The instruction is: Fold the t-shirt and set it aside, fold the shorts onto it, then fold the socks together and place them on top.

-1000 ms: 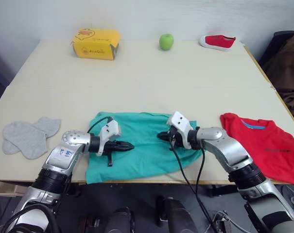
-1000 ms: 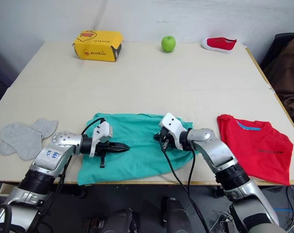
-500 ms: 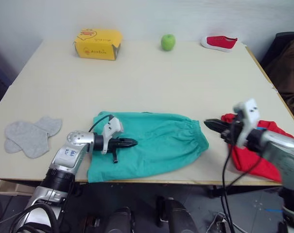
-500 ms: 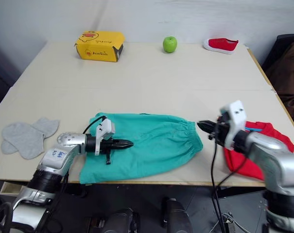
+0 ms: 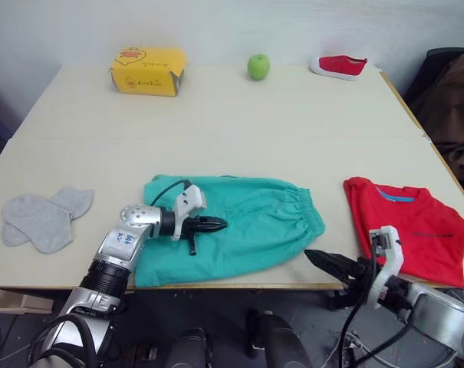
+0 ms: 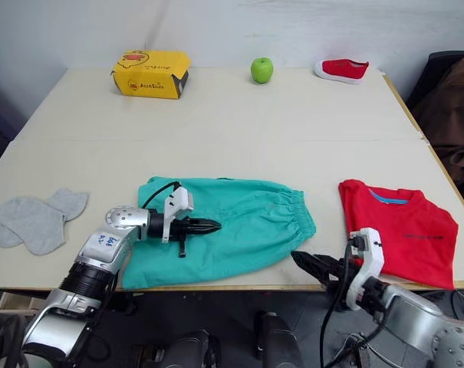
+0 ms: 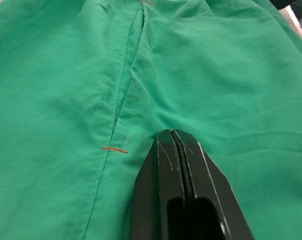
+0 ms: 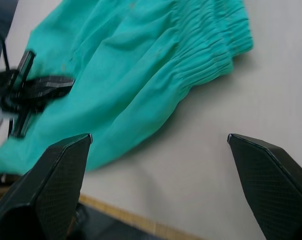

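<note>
Two garments done or underway: t-shirt (image 5: 404, 228) folded lower right, shorts (image 5: 232, 230) centre-low under my closed left gripper (image 5: 216, 224), right gripper (image 8: 155, 150) spread wide near edge; next regrasp waistband and fold.

Left claw (image 6: 216, 225) over shorts (image 6: 239, 230); t-shirt (image 6: 396, 232) right, socks (image 6: 34, 218) left.

Lighting even and diffuse, apparently from overhead; bright throughout, no glare. Soft short shadows beneath the yellow box (image 5: 148, 70) and green apple (image 5: 258, 66). Head views sharp (slight bowing of the table (image 5: 239, 130) edges). Right wrist view softly blurred; left wrist view crisp on fabric stitching.
</note>
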`<action>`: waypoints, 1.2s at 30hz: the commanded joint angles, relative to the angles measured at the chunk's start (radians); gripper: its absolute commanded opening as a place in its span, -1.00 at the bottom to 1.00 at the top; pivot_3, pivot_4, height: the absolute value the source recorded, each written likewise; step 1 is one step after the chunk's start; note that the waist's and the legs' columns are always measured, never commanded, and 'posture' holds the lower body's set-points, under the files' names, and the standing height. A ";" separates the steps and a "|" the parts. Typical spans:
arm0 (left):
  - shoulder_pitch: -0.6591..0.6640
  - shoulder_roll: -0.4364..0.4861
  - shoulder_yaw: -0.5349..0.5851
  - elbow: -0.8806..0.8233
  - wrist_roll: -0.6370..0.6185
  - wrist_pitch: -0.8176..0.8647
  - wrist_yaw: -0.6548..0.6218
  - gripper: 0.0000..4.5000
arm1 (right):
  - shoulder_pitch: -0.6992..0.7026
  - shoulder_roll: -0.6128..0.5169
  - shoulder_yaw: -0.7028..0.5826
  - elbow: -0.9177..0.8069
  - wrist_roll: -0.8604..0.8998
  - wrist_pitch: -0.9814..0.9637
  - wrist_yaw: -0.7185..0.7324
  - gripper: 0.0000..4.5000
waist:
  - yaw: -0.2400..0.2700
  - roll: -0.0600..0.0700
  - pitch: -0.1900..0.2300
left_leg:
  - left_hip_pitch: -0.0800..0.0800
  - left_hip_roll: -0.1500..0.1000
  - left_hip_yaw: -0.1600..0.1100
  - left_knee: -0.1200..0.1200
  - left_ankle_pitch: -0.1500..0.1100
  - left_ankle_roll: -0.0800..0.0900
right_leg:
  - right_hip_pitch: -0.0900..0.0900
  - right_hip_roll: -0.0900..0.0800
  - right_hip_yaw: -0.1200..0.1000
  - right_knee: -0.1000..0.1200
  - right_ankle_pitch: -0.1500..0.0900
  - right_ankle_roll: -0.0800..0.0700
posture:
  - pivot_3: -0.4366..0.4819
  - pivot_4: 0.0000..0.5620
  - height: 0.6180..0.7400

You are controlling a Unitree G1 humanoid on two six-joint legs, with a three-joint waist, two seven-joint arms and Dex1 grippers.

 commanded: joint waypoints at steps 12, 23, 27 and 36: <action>-0.003 0.007 0.000 0.011 0.050 -0.036 0.016 -1.00 | -0.236 -0.013 0.241 0.228 -0.035 -0.208 -0.052 0.08 | 0.001 -0.001 -0.001 | -0.001 0.000 0.000 0.000 0.000 0.001 | 0.000 0.000 0.000 -0.001 0.000 0.000 | -0.05 -0.47 1.00; -0.012 0.001 0.008 0.072 0.083 -0.037 0.083 -1.00 | -0.463 -0.156 0.444 0.078 -0.218 -0.272 0.370 -0.98 | -0.003 -0.001 0.000 | 0.000 0.000 0.000 0.000 0.000 0.001 | 0.000 0.001 0.000 -0.001 0.000 0.001 | -0.05 -0.47 1.00; -0.018 -0.006 0.023 0.077 0.082 -0.029 0.118 -1.00 | -0.689 -0.115 0.624 0.161 -0.324 -0.258 0.504 -0.98 | 0.001 -0.001 0.000 | 0.000 0.001 -0.001 0.000 0.000 0.001 | 0.000 0.001 -0.002 -0.001 0.000 0.000 | -0.05 -0.47 1.00; 0.005 0.081 0.233 -0.204 -0.081 0.260 0.204 -1.00 | -0.911 0.043 0.945 0.420 -0.671 -0.388 0.754 -0.98 | -0.008 -0.001 0.000 | -0.005 0.002 -0.002 0.000 0.003 -0.005 | -0.002 0.001 -0.004 0.001 0.000 -0.001 | -0.05 -0.47 1.00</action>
